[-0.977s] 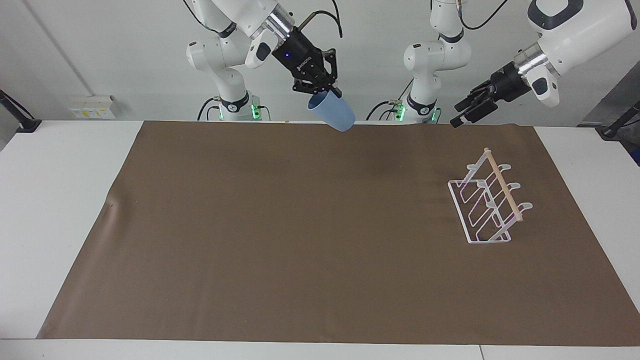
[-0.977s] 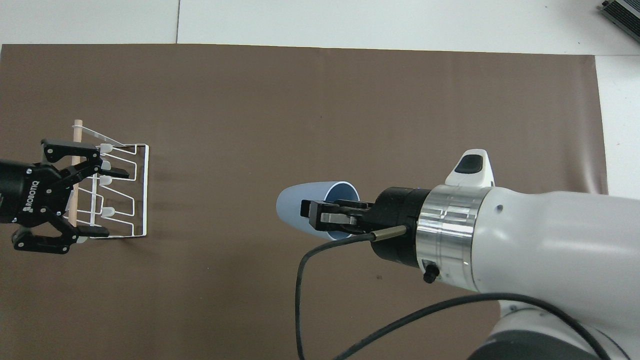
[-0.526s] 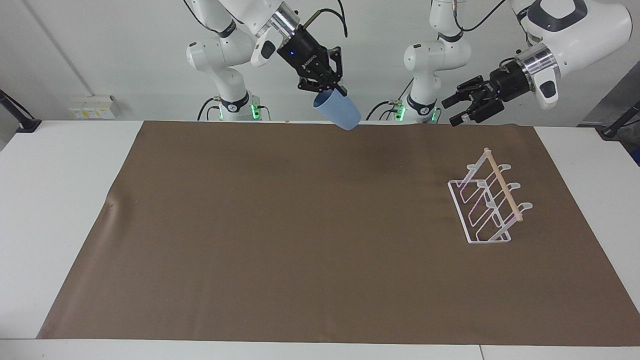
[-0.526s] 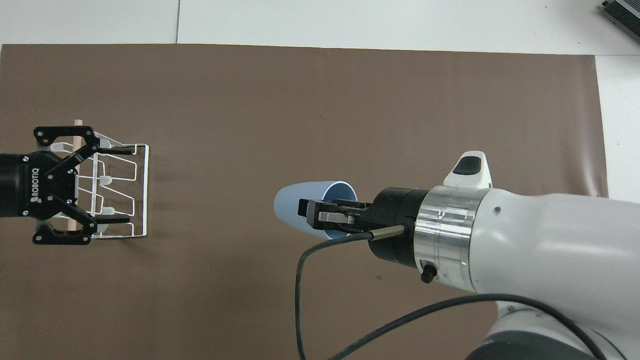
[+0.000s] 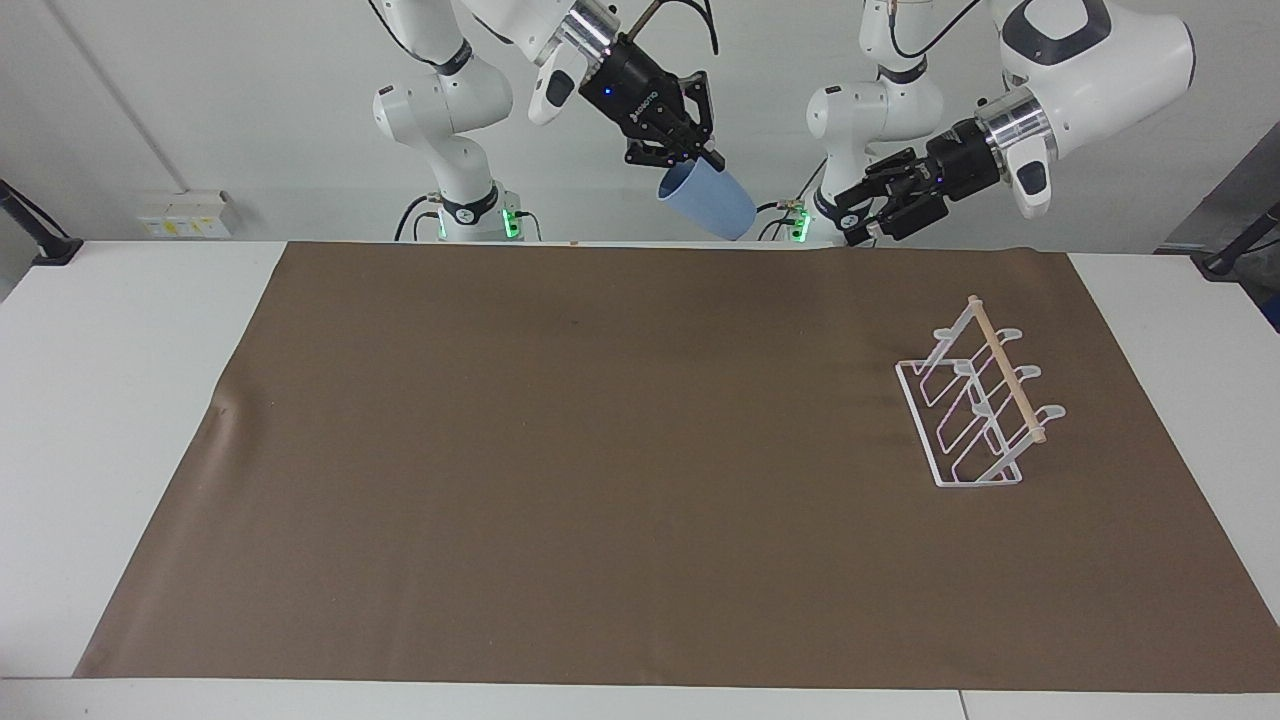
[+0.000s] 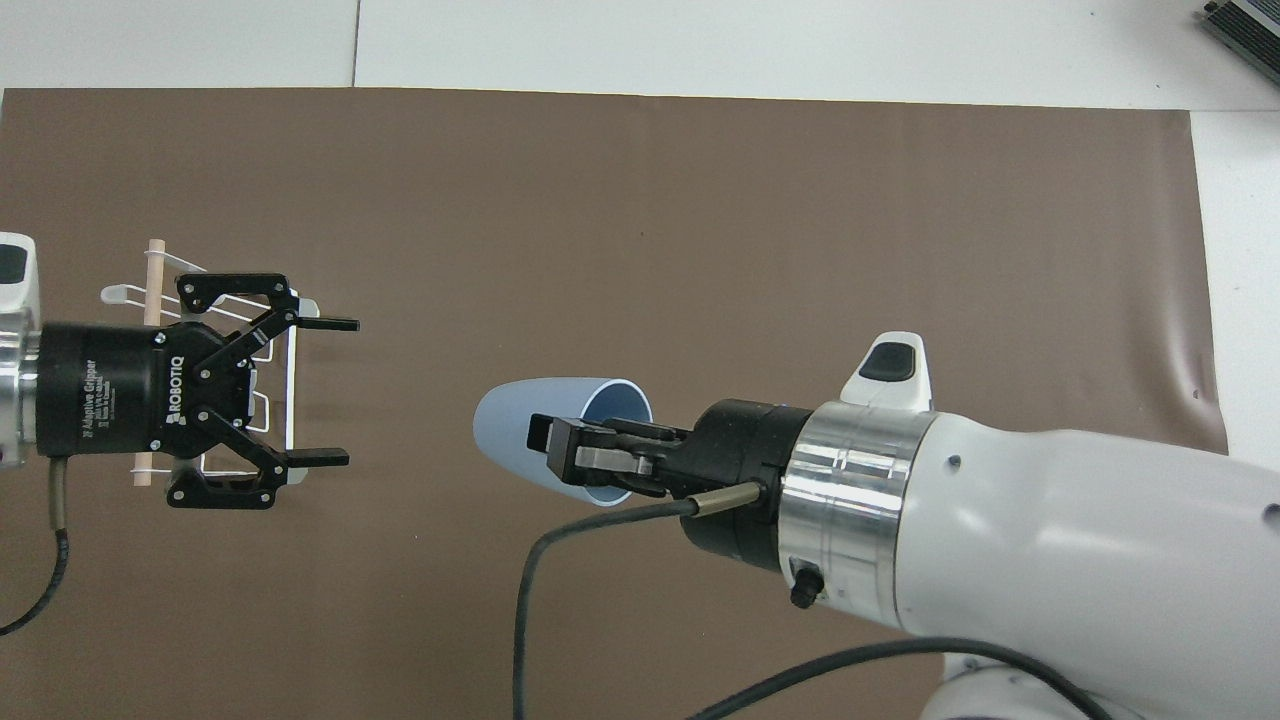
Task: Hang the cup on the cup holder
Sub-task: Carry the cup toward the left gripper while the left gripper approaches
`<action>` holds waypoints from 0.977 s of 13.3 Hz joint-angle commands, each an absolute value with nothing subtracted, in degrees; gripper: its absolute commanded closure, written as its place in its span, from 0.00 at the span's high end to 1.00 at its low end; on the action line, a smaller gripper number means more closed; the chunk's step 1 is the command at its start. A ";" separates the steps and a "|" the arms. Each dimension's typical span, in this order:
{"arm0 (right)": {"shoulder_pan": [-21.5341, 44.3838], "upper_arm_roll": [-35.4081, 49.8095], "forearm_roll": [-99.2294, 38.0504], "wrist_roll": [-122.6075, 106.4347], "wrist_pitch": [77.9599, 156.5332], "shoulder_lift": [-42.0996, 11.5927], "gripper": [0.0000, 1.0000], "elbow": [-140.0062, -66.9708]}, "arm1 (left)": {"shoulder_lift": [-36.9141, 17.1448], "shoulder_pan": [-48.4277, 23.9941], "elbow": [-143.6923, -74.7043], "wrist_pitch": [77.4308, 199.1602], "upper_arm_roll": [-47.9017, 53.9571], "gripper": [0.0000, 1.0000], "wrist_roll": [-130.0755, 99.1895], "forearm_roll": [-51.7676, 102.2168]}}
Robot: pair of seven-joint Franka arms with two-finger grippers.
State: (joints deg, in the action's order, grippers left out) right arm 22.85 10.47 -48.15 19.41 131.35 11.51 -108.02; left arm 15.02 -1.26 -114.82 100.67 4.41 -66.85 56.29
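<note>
You have a brown mat (image 5: 600, 450) spread flat over most of a white table (image 5: 110, 400), with bare white margins showing at both ends and along the edge farthest from the robots. Note a small pucker in the mat's edge (image 5: 222, 408) toward the right arm's end. A pale wall box (image 5: 183, 213) sits against the wall at that same end. In the overhead view, a dark grey device (image 6: 1243, 24) pokes into the corner, mostly cut off.

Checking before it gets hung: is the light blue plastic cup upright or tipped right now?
Tipped: the light blue plastic cup hangs slanted from the right tool, its rim up, its base pointing down.
</note>
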 commanded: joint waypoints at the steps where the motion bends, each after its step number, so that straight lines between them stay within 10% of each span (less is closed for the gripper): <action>1: 24.95 10.72 -50.27 20.56 135.51 10.82 0.00 -108.63 | 16.96 -5.52 -117.16 105.63 3.96 1.00 -71.97 57.57; 13: 28.92 11.34 -50.27 25.40 141.15 9.05 0.00 -108.28 | 17.23 -6.59 -117.16 102.49 4.31 1.00 -75.50 56.60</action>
State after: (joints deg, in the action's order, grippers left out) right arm 28.86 10.74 -48.59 24.37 140.57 8.77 -108.20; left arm 15.25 -6.47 -115.28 102.99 4.72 -74.33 56.85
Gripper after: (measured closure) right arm 0.943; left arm 0.000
